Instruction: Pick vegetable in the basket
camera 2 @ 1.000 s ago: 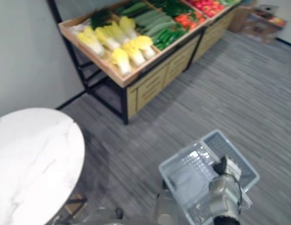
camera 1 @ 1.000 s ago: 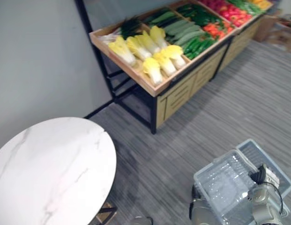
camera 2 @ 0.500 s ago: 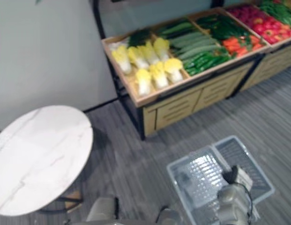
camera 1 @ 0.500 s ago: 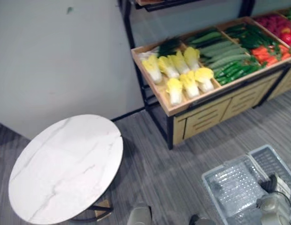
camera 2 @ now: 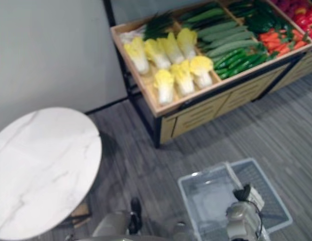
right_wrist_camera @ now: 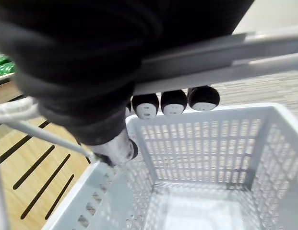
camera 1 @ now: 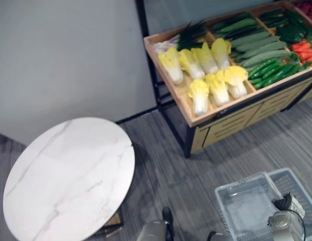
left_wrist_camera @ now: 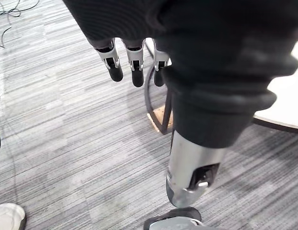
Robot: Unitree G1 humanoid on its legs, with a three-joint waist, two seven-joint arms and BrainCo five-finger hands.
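Yellow cabbages (camera 1: 217,88): seven, four in the back row and three in the front row.
Long pale cucumbers (camera 1: 257,44): perhaps five; they overlap, so the count is unsure.
Small dark green cucumbers (camera 1: 269,71): one heap, too tightly packed to count singly.
Orange-red vegetables (camera 1: 302,50): one heap.
Leafy green bunch (camera 1: 191,34): one.
Grey meshed basket (right_wrist_camera: 206,146): one.
Round white tabletop (camera 1: 70,175): one.
Wooden stand (camera 1: 227,128): one.

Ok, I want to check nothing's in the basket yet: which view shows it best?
The right wrist view: it looks into the basket from close, mesh walls and bare bottom plain. The eye views show it from above, partly behind the right arm.
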